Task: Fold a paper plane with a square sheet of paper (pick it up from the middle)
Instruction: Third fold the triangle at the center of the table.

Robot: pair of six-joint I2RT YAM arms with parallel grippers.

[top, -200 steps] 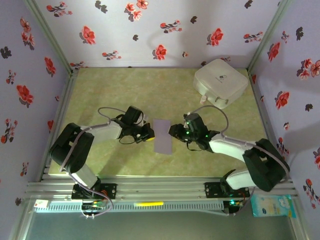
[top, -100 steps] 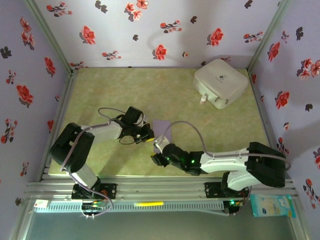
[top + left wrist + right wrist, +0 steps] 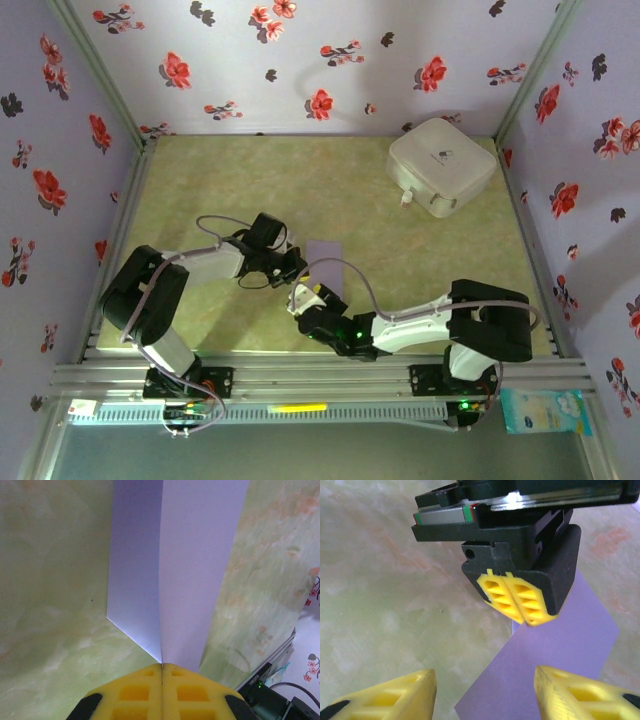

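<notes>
- The table [image 3: 300, 170]: a mottled green top, with a white rounded box [image 3: 441, 167] in its far right corner.
- The right arm: doubled back at the elbow, forearm low along the near edge and reaching left. The right gripper [image 3: 485, 690] faces the left one, fingers spread apart and gripping nothing.
- The left arm: bent rightward toward the table's middle. The left gripper [image 3: 162, 680] is clamped tight on the sheet of paper [image 3: 190, 570] at its crease.
- The sheet of paper: lavender, folded, at mid-table, stretching away from the clamped pads.
</notes>
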